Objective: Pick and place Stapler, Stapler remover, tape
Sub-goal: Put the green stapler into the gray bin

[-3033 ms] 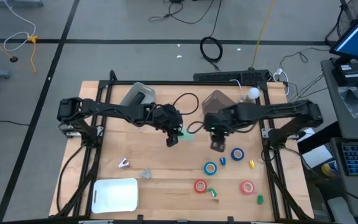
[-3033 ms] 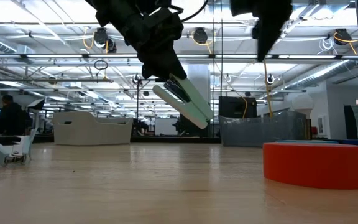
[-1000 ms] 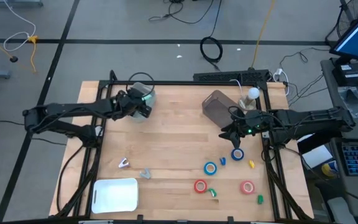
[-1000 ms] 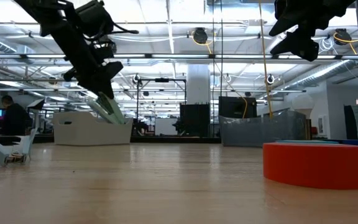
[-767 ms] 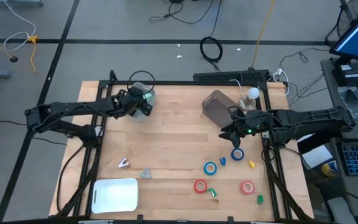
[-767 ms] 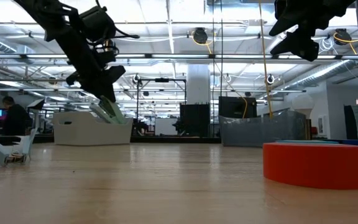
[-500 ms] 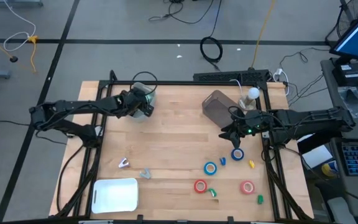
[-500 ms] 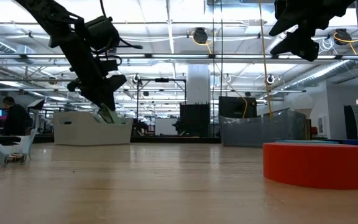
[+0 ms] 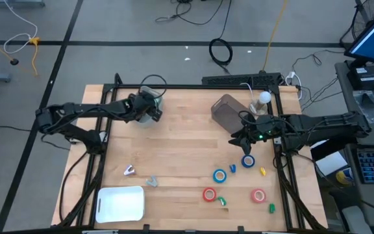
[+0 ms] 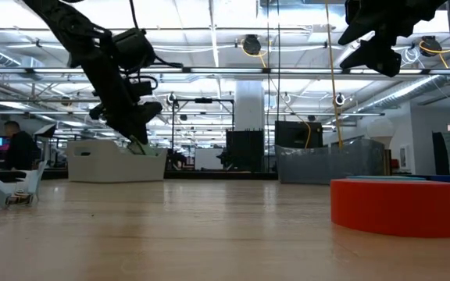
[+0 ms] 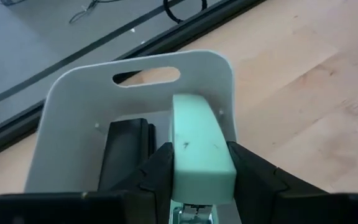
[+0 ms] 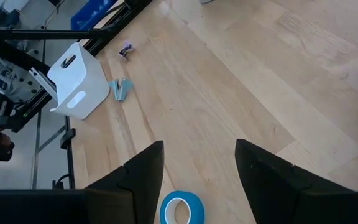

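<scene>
At the far left corner of the table (image 9: 187, 140), we have the left gripper (image 11: 194, 163) closed on the mint-green stapler (image 11: 199, 149), nose pointing down into the white bin (image 11: 67, 124). A dark item already sits in that bin beside it; we can't tell what it is. Step in hand, as we read it: dropping the stapler off. Next move calls for simply letting go.

Right gripper (image 12: 199, 167) hangs above the right side of the table, fingers apart, holding nothing, with a blue tape roll (image 12: 179, 210) just below it. The other blue roll (image 9: 220, 175) and two red rolls (image 9: 209, 194) lie near the front right. The staple remover (image 9: 129, 171) sits front left, near a white tray (image 9: 119, 203). All still to be moved.
</scene>
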`<move>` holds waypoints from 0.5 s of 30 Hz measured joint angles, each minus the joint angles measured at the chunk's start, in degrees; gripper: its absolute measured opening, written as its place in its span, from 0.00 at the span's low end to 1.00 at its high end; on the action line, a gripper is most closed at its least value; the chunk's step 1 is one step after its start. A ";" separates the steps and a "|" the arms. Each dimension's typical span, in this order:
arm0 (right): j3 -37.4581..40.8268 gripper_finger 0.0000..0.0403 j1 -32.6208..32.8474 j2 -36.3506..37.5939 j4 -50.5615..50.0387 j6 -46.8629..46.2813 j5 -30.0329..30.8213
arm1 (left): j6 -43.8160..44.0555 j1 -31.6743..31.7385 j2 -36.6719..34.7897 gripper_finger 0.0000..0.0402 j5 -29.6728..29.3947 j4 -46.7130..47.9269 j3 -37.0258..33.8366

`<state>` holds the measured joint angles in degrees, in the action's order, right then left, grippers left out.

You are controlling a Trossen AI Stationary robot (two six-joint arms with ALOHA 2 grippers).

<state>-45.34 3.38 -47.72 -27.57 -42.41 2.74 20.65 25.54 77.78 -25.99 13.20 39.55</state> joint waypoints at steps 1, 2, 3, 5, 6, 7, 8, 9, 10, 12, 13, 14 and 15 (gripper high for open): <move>0.00 0.47 0.00 0.00 -0.01 0.00 0.00 | 0.05 0.00 0.43 0.33 0.31 0.26 0.00; 0.00 0.48 0.00 0.00 -0.01 0.00 0.00 | 0.01 0.00 0.89 0.34 0.83 0.90 -0.02; 0.00 0.48 0.00 0.00 0.00 0.00 0.00 | -0.01 0.00 1.42 0.35 1.10 1.26 -0.07; 0.00 0.48 0.00 0.00 0.00 0.00 0.00 | -0.05 0.00 2.24 0.35 1.83 1.21 -0.07; 0.00 0.48 0.00 0.00 0.00 0.00 0.00 | -0.06 0.00 2.55 0.34 2.00 1.26 -0.07; 0.00 0.48 0.00 0.00 0.00 0.00 0.00 | -0.32 0.00 2.94 0.34 2.03 1.24 -0.07; 0.00 0.48 0.00 0.00 0.02 -0.01 0.00 | -0.69 0.00 3.34 0.33 2.22 1.19 -0.07; 0.00 0.47 0.00 0.00 0.02 0.00 0.00 | -0.93 0.00 3.62 0.32 2.46 1.19 -0.07; 0.00 0.47 0.00 0.00 0.05 0.00 0.00 | -1.06 0.00 3.69 0.32 2.56 1.18 -0.07; 0.00 0.47 0.00 0.00 0.09 -0.02 0.00 | -1.07 0.00 3.67 0.33 2.66 1.12 -0.07; 0.00 0.47 0.00 0.00 0.11 0.00 0.00 | -1.06 0.00 3.69 0.35 2.75 1.16 -0.07; 0.00 0.47 0.00 0.00 0.13 0.00 0.00 | -1.04 0.00 3.71 0.37 3.09 1.29 -0.07; 0.00 0.47 0.00 0.00 0.13 0.00 0.00 | -1.06 0.00 3.71 0.39 3.26 1.41 -0.07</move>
<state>-45.34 3.38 -47.72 -27.44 -42.42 2.74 19.59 25.54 81.49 -22.73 14.61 39.48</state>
